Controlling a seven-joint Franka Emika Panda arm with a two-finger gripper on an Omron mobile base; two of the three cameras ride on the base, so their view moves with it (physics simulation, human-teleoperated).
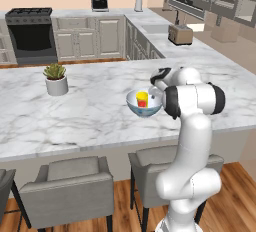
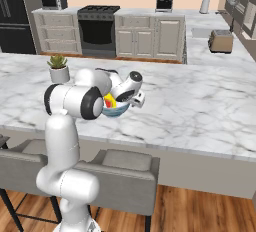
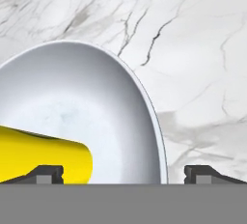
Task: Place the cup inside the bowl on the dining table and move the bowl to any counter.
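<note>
The bowl [image 1: 145, 109] [image 2: 116, 110] stands on the dining table [image 1: 85, 118] [image 2: 200, 106] near its front edge, white inside and bluish-grey outside. The yellow cup [image 1: 142, 98] [image 2: 109, 100] rests inside it, its red patch showing. My gripper [image 1: 157, 92] [image 2: 129, 103] hangs open over the bowl's right rim. In the hand view the bowl [image 3: 72, 102] spreads to the left, the cup [image 3: 43, 158] lies on its side low in it, and the rim passes between the spread tips of my gripper [image 3: 126, 174]. Nothing is clamped.
A potted plant [image 1: 56, 83] [image 2: 59, 71] stands on the table to the left. The counter [image 1: 165, 38] [image 2: 210, 53] with a toaster [image 1: 180, 34] [image 2: 221, 40] runs along the back right. Grey stools [image 1: 70, 186] [image 2: 125, 176] stand in front of the table. A stove [image 1: 30, 31] sits at the far wall.
</note>
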